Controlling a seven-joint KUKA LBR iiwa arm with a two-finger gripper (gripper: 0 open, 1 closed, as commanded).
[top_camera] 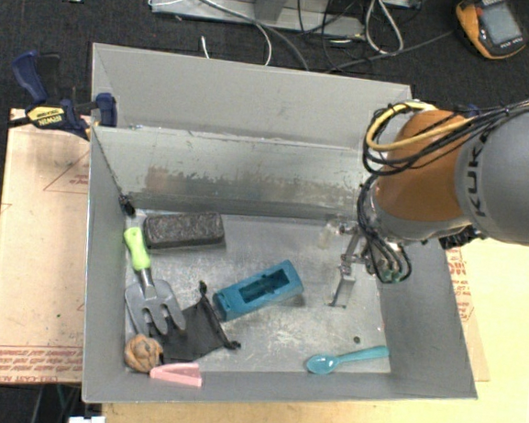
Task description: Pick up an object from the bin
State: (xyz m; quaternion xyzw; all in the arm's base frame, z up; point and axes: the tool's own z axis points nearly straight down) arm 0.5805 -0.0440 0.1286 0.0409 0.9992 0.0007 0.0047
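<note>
My gripper (pixel 340 294) hangs over bare bin floor in the right half of the bin, with nothing seen in it. A blue rectangular open-topped box (pixel 257 291) lies tilted just to its left, a short gap away. A light blue plastic spoon (pixel 346 360) lies on the floor below the gripper, near the front wall, bowl end to the left.
A dark grey block (pixel 184 230) lies at the back left. Along the left side are a green-handled grey fork tool (pixel 143 283), a black folded piece (pixel 194 331), a brown round lump (pixel 144 352) and a pink wedge (pixel 177 373). The arm with its orange cover reaches in from the right.
</note>
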